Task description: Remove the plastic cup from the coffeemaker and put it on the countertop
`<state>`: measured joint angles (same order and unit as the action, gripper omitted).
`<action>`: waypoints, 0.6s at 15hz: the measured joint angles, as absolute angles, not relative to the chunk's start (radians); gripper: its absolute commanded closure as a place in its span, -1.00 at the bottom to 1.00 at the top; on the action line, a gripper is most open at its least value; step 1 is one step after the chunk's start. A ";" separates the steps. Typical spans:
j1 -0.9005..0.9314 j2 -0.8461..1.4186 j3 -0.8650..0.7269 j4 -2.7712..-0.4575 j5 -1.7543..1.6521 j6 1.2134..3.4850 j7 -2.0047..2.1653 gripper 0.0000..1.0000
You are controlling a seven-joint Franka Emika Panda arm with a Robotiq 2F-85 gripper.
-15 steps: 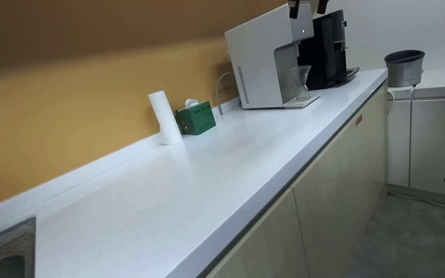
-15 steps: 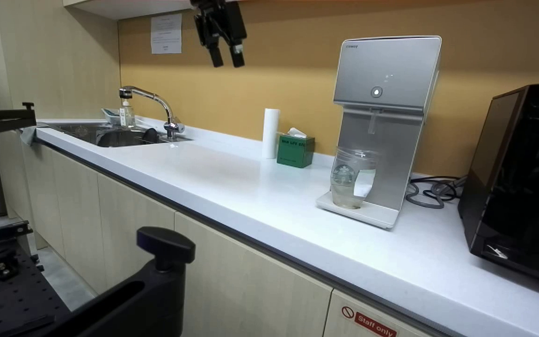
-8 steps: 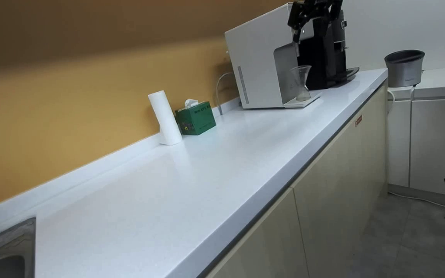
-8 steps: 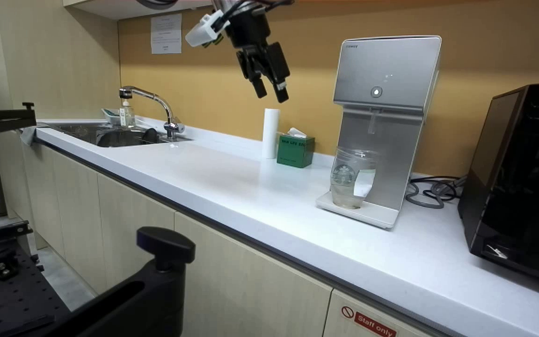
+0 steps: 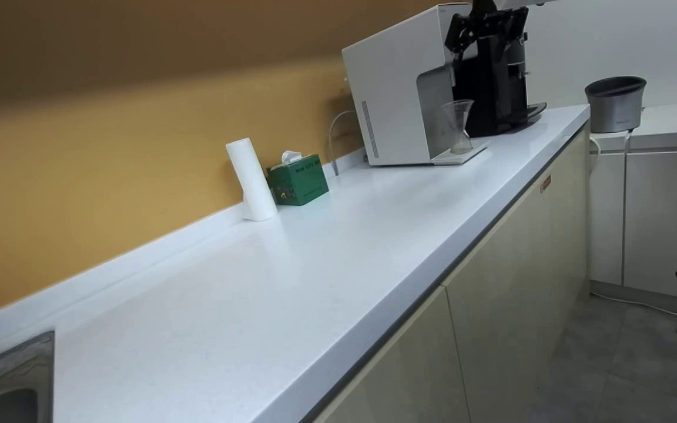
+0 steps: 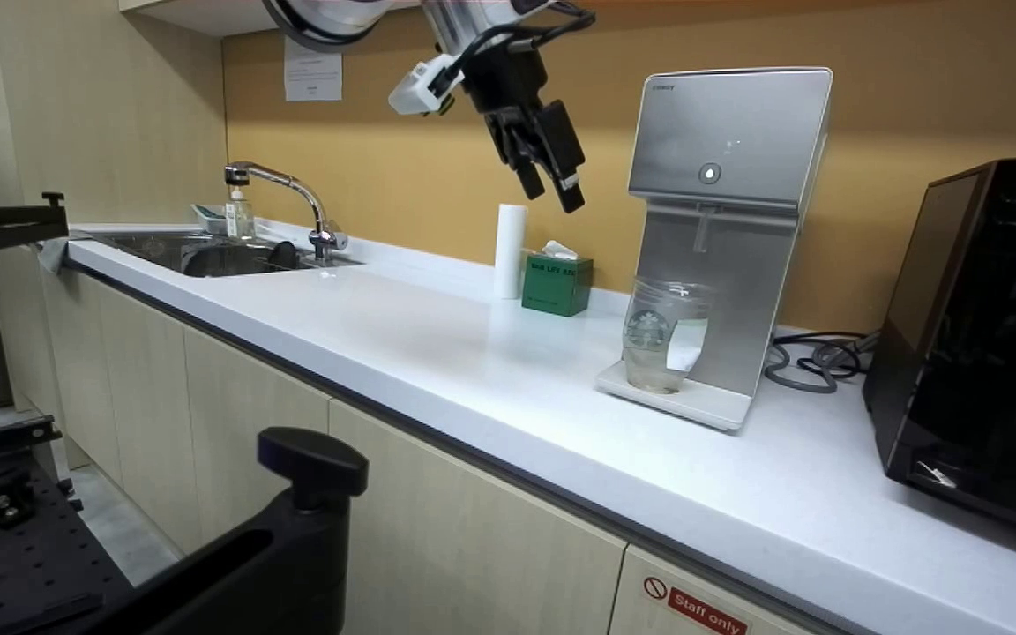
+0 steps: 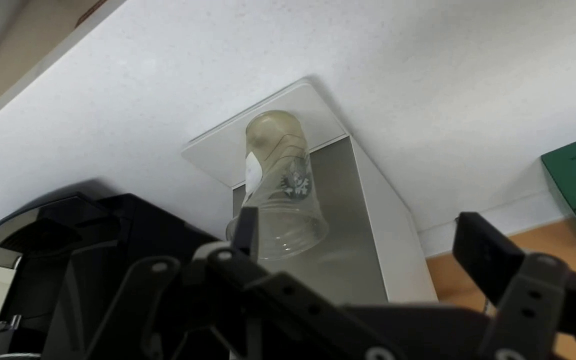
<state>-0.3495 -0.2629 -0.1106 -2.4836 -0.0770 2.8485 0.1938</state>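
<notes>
The clear plastic cup [image 6: 649, 335] stands upright on the white base tray of the silver-grey dispensing machine [image 6: 724, 132], under its spout. The cup also shows in an exterior view [image 5: 458, 126] and in the wrist view [image 7: 280, 150], with a dark round logo. My gripper [image 6: 552, 196] is open and empty, above the countertop and higher than the cup, to the machine's left in that view. In the wrist view, the gripper [image 7: 358, 227] has its fingers wide apart; the left finger overlaps the cup's rim in the picture. The glossy white countertop [image 5: 244, 305] runs along the wall.
A black machine [image 6: 984, 353] stands beside the silver one, with cables [image 6: 817, 357] between them. A white paper roll [image 6: 510, 251] and green tissue box [image 6: 556, 284] stand by the back wall. A sink [image 6: 208, 256] with a faucet [image 6: 301, 190] is at the far end.
My gripper has come down into view and moved closer to the silver machine, staying open. The cup and the other things have not moved.
</notes>
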 measured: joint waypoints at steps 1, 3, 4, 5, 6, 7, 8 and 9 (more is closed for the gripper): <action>-0.347 -0.263 -0.111 -2.484 -0.077 2.848 0.194 -1.00; -0.350 -0.262 -0.111 -2.484 -0.084 2.848 0.195 -1.00; -0.356 -0.258 -0.111 -2.483 -0.090 2.849 0.196 -1.00; -0.364 -0.252 -0.112 -2.480 -0.097 2.849 0.200 -1.00; -0.374 -0.243 -0.114 -2.474 -0.102 2.853 0.204 -1.00; -0.385 -0.230 -0.116 -2.466 -0.104 2.858 0.206 -1.00; -0.399 -0.215 -0.116 -2.454 -0.106 2.867 0.212 -1.00; -0.414 -0.196 -0.116 -2.441 -0.111 2.879 0.219 -1.00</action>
